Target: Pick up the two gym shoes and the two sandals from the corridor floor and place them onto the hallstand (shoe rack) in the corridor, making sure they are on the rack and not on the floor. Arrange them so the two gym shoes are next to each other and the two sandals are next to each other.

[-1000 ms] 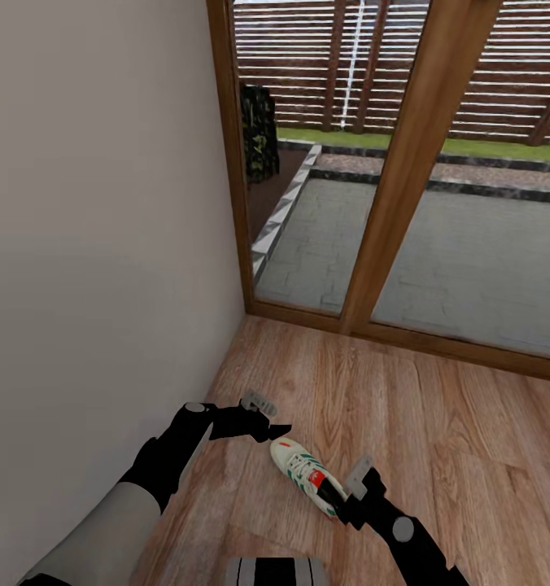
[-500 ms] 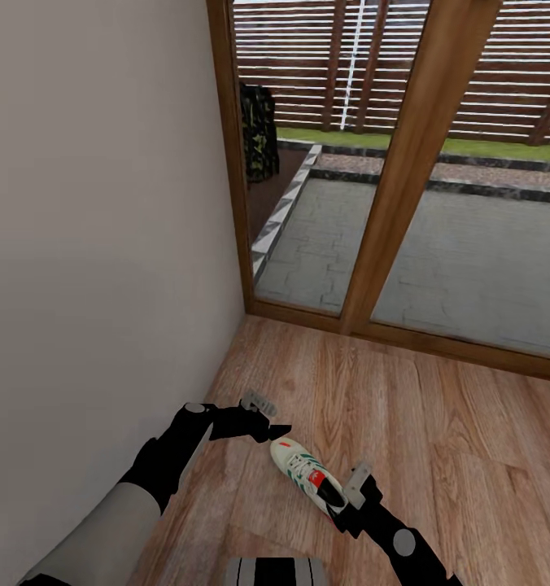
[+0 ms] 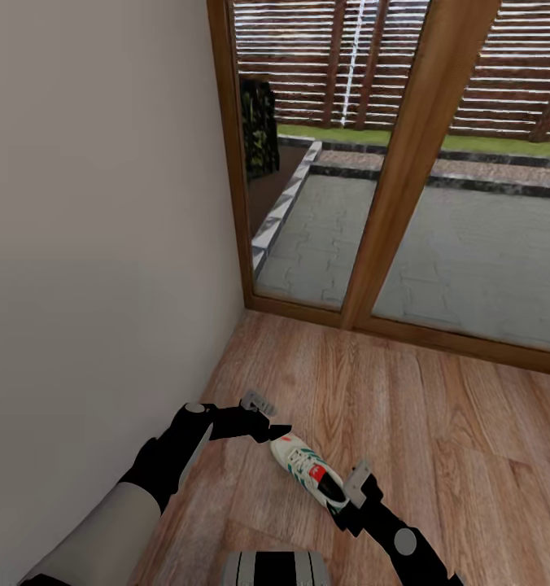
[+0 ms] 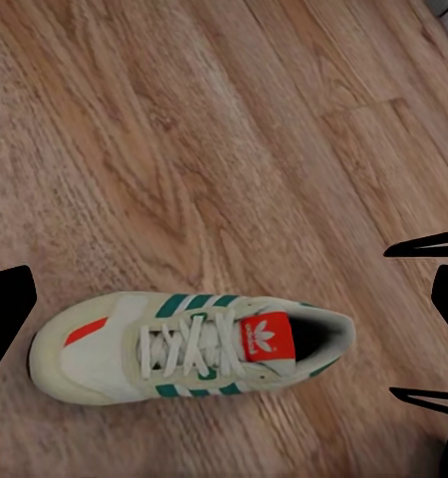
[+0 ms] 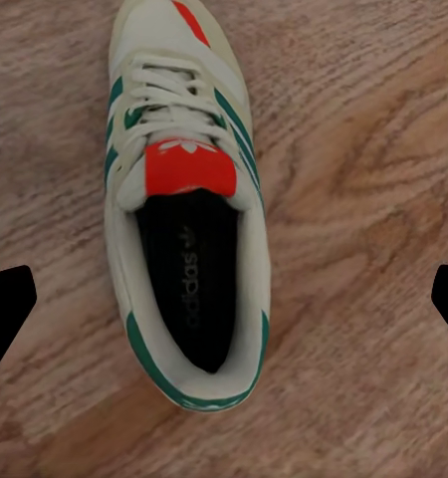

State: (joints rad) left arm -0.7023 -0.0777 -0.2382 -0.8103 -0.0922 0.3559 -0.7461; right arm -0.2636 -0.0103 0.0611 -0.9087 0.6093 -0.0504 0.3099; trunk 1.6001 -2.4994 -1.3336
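We see a white gym shoe (image 5: 184,214) with green stripes, red tongue patch; brown wood-grain corridor floor (image 3: 438,439); perhaps camouflage-patterned bag (image 3: 259,126) outside.

Beige wall (image 3: 88,203), wood-framed glass door (image 3: 405,163), perhaps a dark shrub (image 3: 259,126) outside

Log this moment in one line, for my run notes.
gym shoe: on floor | left tool: at toe, open | right tool: at heel, open
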